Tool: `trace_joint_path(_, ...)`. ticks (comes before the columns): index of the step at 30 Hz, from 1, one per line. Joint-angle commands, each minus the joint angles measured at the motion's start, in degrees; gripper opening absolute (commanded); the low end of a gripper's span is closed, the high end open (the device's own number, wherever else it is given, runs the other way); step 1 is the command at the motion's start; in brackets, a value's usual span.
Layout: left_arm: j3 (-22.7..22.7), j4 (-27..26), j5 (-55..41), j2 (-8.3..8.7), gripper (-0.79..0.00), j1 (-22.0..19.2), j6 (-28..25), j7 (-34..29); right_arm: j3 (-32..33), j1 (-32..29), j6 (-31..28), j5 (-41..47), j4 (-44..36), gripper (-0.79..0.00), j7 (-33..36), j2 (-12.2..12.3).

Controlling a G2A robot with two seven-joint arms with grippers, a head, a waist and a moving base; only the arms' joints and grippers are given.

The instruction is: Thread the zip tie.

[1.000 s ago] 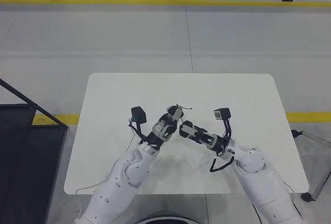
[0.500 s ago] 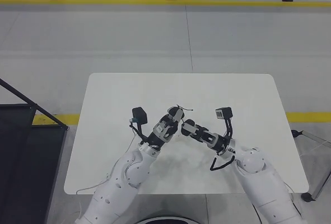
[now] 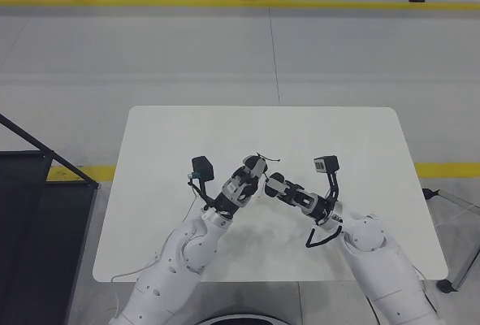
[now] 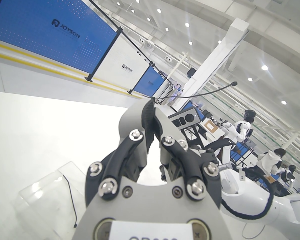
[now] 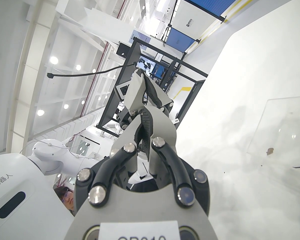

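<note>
Left gripper (image 4: 151, 104) pinches the zip tie (image 5: 90, 73) by one end. The right gripper (image 5: 140, 113) has its jaws pressed together. The tie looks light and springy, best held near the tip.

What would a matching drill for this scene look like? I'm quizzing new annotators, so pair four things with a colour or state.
Things:
1 left gripper
2 zip tie
3 table
4 clear sheet

Colour or state:
A transparent
B white
C thin and black
D shut on the zip tie

Pairs: 1-D, 2-C, 3-B, 4-A
</note>
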Motion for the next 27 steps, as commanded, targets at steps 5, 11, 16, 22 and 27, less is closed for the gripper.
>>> trace_joint_path(5,-0.24,0.11,0.0,-0.05,-0.785,0.12,-0.57,-0.1,0.04,0.0,-0.02,-0.16,0.01,-0.785,0.09,-0.04)
trace_joint_path(11,-0.52,0.24,-0.94,-0.13,-0.785,0.07,-0.95,-0.74,0.14,-0.04,-0.35,-0.45,0.1,-0.785,0.11,-0.08)
trace_joint_path(16,-0.68,0.23,-1.03,-0.19,-0.742,0.07,-1.03,-1.0,0.35,-0.22,-0.76,-0.49,0.16,-0.785,0.12,-0.07)
trace_joint_path(22,-0.83,0.34,-1.22,-0.24,-0.619,0.06,-1.67,-1.42,0.59,-0.34,-0.98,-0.33,0.16,-0.785,0.13,-0.06)
trace_joint_path(27,-1.32,0.37,-1.89,-0.15,-0.631,0.18,-3.0,-2.29,0.8,-0.56,-1.21,-0.21,0.05,-0.785,0.09,-0.06)
